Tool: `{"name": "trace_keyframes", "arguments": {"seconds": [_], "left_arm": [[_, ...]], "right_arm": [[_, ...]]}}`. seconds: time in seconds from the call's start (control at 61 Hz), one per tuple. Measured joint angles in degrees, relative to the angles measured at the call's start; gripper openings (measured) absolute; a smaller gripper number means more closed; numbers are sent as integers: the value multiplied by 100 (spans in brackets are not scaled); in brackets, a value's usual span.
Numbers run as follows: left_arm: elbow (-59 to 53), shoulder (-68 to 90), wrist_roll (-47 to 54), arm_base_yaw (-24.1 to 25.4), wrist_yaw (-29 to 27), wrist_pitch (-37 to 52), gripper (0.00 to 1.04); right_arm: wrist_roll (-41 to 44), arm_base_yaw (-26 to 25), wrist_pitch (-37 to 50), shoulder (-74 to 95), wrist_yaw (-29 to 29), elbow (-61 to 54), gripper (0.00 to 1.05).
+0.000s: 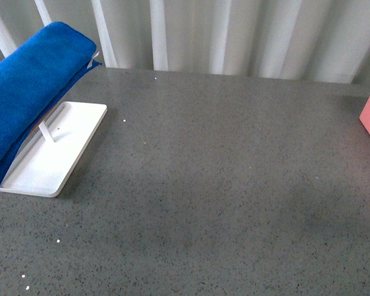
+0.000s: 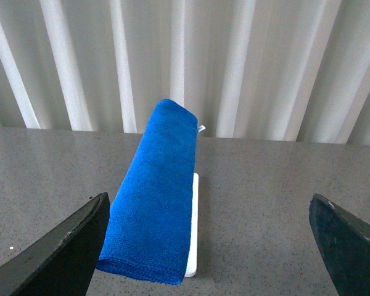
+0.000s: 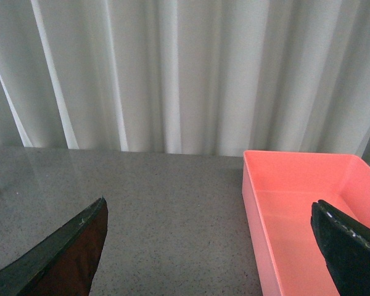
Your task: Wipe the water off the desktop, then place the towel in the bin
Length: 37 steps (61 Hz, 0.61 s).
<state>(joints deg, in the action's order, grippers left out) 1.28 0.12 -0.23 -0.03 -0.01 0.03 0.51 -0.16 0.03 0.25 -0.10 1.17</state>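
Blue plush was my first target: the towel (image 2: 154,197) lay draped lengthwise over the rack (image 1: 47,131) of the white tray (image 1: 61,154), straight ahead of the left claw (image 2: 208,203) and a little nearer one finger than the other. That claw was spread wide with nothing in it, well short of the cloth.

The step in hand, as I read it, was the pick-up. Doing it well meant centring the claw over the roll, coming down across its narrow width and pinching deep into the pile (a shallow nip on cloth this thick would likely lift one layer only), then rising clear of the rack before touching the table (image 1: 222,172). I could not make out any water on it.

The right claw (image 3: 208,206) was likewise released and empty. The pink bin (image 3: 259,209) stood ahead of it, off toward one finger, with nothing inside. The tray held only its rack.
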Motion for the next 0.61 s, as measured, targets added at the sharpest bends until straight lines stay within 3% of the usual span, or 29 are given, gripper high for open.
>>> {"name": "trace_keyframes", "arguments": {"seconds": [0.607], "left_arm": [[0, 0, 0, 0, 0, 0, 98]], "right_arm": [[0, 0, 0, 0, 0, 0, 98]]}}
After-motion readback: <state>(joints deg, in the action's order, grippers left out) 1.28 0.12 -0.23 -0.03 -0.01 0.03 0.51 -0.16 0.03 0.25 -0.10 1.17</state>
